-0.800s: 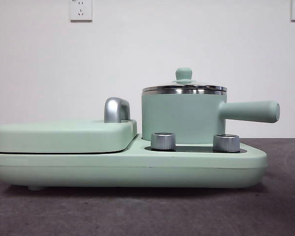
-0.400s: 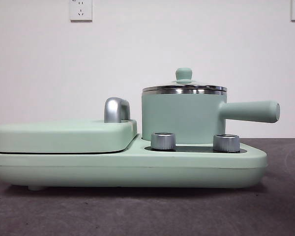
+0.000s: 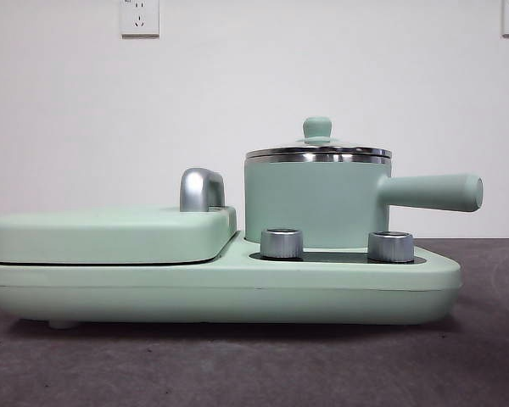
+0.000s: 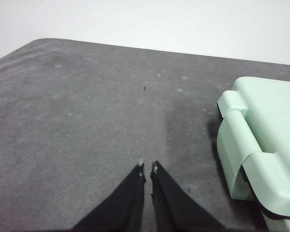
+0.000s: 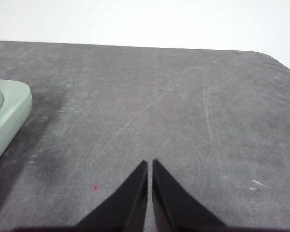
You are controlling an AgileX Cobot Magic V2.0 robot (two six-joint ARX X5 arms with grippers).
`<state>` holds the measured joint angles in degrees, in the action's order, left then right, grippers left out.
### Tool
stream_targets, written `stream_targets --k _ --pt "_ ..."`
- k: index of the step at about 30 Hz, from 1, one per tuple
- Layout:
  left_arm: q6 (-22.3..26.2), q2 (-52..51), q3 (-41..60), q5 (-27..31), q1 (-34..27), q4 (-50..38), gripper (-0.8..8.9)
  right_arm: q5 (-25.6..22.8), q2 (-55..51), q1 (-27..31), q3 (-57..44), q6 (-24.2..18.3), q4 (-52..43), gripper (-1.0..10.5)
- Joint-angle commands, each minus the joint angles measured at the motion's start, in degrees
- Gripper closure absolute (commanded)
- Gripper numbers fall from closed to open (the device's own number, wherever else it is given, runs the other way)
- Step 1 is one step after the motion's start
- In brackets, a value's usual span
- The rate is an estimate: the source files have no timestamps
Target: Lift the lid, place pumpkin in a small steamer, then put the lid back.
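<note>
The small steamer (image 3: 314,203) is a mint-green pot with a long side handle (image 3: 433,192), standing on the right of a mint-green cooker base (image 3: 220,292). The glass lid (image 3: 317,151) with its mint knob sits closed on the pot. The pumpkin is not in view. My left gripper (image 4: 147,169) is shut and empty above bare grey table, beside the cooker's end (image 4: 261,145). My right gripper (image 5: 150,164) is shut and empty above bare table, away from the cooker's corner (image 5: 9,116). Neither arm shows in the front view.
The flat griddle cover (image 3: 110,233) with a steel handle (image 3: 201,189) lies on the cooker's left half. Two steel dials (image 3: 282,243) (image 3: 390,246) stand in front of the pot. A white wall with two sockets (image 3: 139,17) is behind. The table (image 3: 237,365) is dark grey.
</note>
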<state>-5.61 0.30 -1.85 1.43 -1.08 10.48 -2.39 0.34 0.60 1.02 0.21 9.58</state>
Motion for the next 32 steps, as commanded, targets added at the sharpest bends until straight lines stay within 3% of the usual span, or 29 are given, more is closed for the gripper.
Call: stream_targets --k 1,32 --pt "-0.5 -0.1 1.0 0.3 0.0 0.3 7.85 -0.2 -0.1 0.1 -0.3 -0.2 -0.6 9.3" --pt "-0.5 -0.1 1.1 0.3 0.0 0.3 7.85 -0.2 -0.1 1.3 -0.3 -0.2 -0.6 9.3"
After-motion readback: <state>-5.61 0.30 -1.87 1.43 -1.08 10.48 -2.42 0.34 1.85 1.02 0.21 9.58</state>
